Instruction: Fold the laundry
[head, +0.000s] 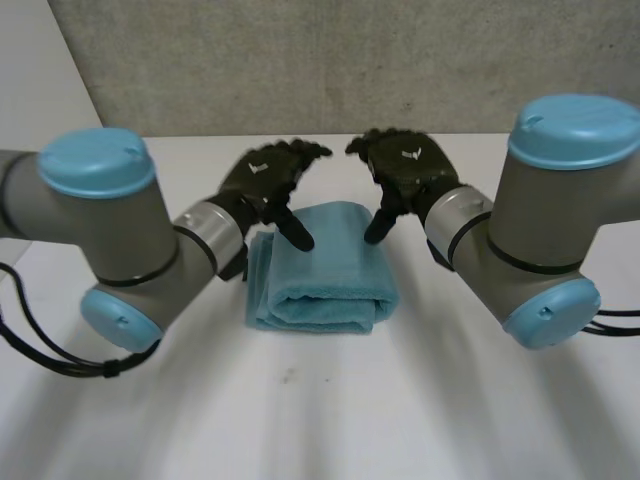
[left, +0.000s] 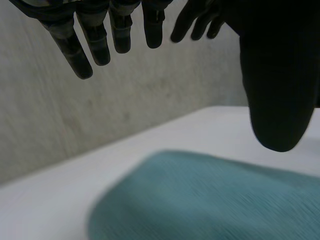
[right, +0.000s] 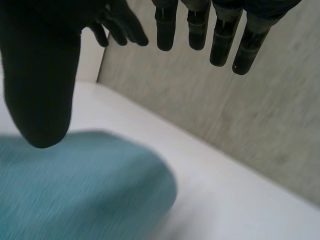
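A teal cloth (head: 322, 285) lies on the middle of the white table (head: 300, 420), folded into a thick, roughly square bundle. Its stacked layers show along its near edge and its left side. The 2 hands hang over the far part of the bundle, close together but apart from each other. The left hand (head: 268, 178) is at the far left corner and the right hand (head: 405, 168) at the far right corner. The left hand is spread wide: in its own wrist view its fingers (left: 85, 47) hang straight and apart, with nothing between them and its thumb (left: 277, 90). That thumb points down over the cloth's far edge. The right hand is spread the same way, its fingers (right: 222, 37) straight and separate and its thumb (right: 40, 80) pointing down over the cloth. Neither hand holds any cloth. In the head view both thumb tips lie over the teal surface, but they stop above it without touching it. Each wrist view also catches the other hand's fingertips beyond its own thumb. A grey speckled wall (head: 300, 60) stands behind the table's far edge. The left arm (head: 110, 230) and the right arm (head: 550, 220) come in from the 2 near sides, bent inward toward the bundle.
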